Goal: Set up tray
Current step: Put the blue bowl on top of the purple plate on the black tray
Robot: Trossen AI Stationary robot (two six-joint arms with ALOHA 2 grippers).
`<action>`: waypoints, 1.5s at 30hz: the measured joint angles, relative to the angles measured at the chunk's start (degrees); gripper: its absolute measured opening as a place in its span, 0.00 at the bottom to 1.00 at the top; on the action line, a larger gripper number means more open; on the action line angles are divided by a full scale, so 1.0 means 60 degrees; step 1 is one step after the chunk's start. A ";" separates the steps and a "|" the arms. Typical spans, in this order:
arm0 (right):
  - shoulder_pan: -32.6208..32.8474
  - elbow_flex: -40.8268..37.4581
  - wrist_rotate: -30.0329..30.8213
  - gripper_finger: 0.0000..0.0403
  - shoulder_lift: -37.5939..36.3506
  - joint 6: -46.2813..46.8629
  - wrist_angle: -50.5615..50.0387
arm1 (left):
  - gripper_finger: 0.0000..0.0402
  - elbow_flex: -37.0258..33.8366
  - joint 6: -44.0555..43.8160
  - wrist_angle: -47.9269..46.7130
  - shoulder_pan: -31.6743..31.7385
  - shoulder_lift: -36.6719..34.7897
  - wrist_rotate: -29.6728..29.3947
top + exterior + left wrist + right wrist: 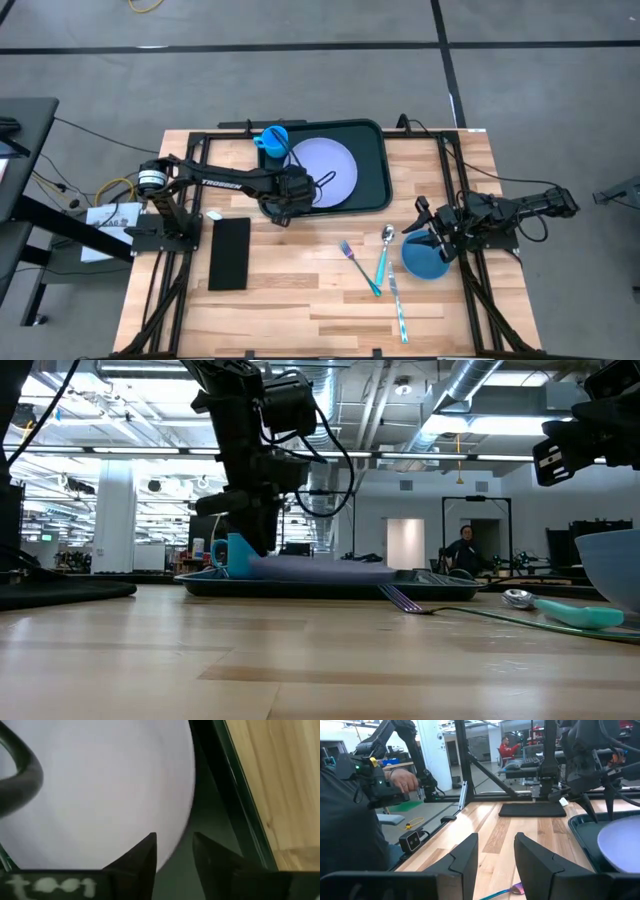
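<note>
The dark green-black tray [381,190] lies at the table's far middle. A round lavender plate [325,168] lies flat inside it, and a blue cup [274,139] stands at the tray's far left corner. My left gripper [290,203] points steeply down over the plate's near left edge. In the left wrist view it [175,852] is open, with the plate's rim [186,822] running toward the gap between its fingers and the tray floor [215,820] beside it. My right gripper [496,852] waits open and level at the table's right edge [421,215].
A blue bowl [425,258] sits near the right arm. A fork [352,255], a spoon [385,250] and a knife [397,305] lie on the wood at the near middle. A flat black rectangle [229,252] lies at the left. The arm's cable loop [22,780] hangs over the plate.
</note>
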 joint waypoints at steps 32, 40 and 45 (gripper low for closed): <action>-0.0002 -0.0004 -0.0003 0.29 0.0000 0.0000 0.0004 | 0.30 0.0619 -0.1342 0.0141 -0.3257 -0.2091 0.0669; 0.0002 -0.0004 0.0000 0.29 0.0004 0.0000 0.0004 | 0.30 0.0832 -0.2661 -0.2125 -0.3061 -0.2814 0.0804; 0.0000 -0.0001 0.0000 0.29 0.0000 -0.0001 0.0004 | 0.30 0.0632 -0.4684 -0.2408 -0.2927 -0.4625 0.2055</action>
